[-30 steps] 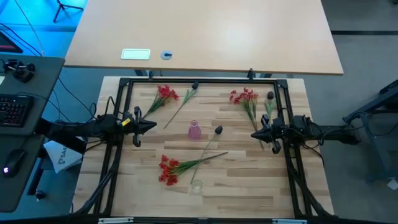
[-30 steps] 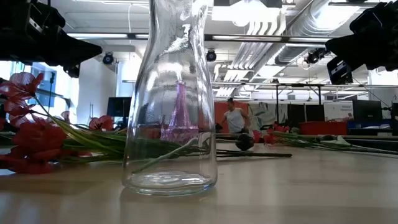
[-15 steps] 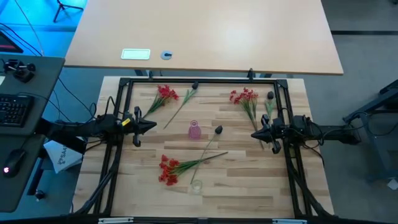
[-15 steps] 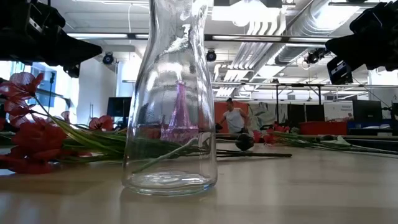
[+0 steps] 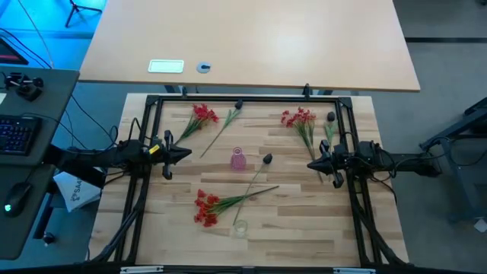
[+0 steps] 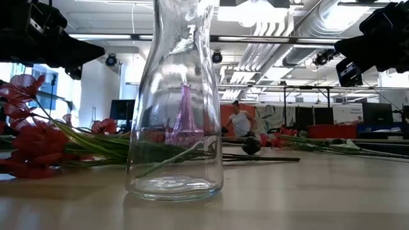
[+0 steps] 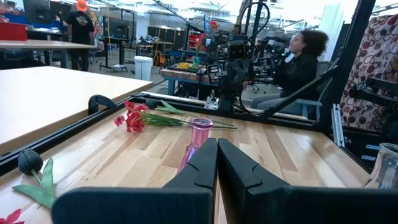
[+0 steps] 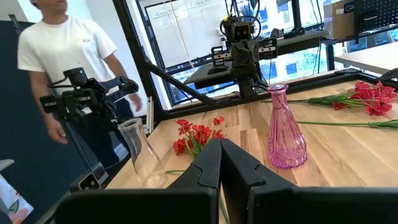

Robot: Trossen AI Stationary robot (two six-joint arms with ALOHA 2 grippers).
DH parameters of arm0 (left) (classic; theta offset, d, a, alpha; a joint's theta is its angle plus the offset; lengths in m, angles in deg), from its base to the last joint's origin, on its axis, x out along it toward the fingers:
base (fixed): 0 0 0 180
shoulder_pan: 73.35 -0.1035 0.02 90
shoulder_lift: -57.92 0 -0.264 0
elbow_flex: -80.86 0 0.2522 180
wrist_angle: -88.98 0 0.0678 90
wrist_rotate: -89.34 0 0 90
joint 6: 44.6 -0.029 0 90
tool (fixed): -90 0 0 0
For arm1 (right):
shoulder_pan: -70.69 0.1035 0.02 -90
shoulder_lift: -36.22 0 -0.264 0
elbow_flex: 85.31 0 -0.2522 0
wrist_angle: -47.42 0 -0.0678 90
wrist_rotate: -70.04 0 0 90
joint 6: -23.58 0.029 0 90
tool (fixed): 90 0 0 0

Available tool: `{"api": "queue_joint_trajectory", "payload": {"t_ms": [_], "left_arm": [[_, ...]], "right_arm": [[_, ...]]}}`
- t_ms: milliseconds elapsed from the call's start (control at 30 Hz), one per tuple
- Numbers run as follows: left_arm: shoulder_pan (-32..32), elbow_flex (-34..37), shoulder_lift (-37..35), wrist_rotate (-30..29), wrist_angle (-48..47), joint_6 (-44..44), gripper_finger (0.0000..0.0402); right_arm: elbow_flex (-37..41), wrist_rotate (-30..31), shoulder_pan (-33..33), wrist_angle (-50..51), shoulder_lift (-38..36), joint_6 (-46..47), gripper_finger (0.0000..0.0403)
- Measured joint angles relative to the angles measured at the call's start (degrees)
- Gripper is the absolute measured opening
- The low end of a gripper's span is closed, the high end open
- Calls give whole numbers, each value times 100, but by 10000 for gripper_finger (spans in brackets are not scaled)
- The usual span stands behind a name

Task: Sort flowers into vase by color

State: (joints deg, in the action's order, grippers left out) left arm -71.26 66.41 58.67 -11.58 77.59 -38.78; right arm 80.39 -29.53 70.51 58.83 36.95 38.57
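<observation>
Three red bunches lie on the table: far left [image 5: 202, 116], far right [image 5: 298, 119] and near the middle [image 5: 205, 207]. Three dark blooms lie at the far middle [image 5: 238, 105], the far right [image 5: 331, 116] and the centre [image 5: 267, 159]. A pink vase [image 5: 237, 160] stands upright at the centre, and a clear vase [image 5: 240, 227] stands upright nearer the front edge. My left gripper [image 5: 189, 154] is shut and empty above the table's left side. My right gripper [image 5: 310, 164] is shut and empty above the right side.
A black frame [image 5: 243, 99] runs round the work area. A second, larger table [image 5: 251, 38] with a white card lies beyond the far edge. People show in the room behind in both wrist views. Bare wood lies at the front right [image 5: 304, 228].
</observation>
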Motion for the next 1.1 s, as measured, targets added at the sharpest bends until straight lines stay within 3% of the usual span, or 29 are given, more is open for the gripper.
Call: {"api": "queue_joint_trajectory", "payload": {"t_ms": [800,967,1033,1100], "left_arm": [[2,2,1,1,45,68,0],[1,2,1,121,388,1546,0],[1,2,2,66,1052,2268,0],[-6,0,11,-366,1875,2653,0]], "right_arm": [[1,0,0,1,0,0,0],[2,-1,0,1,0,0,0],[0,0,0,2,0,0,0],[2,-2,0,0,-2,0,0]]}}
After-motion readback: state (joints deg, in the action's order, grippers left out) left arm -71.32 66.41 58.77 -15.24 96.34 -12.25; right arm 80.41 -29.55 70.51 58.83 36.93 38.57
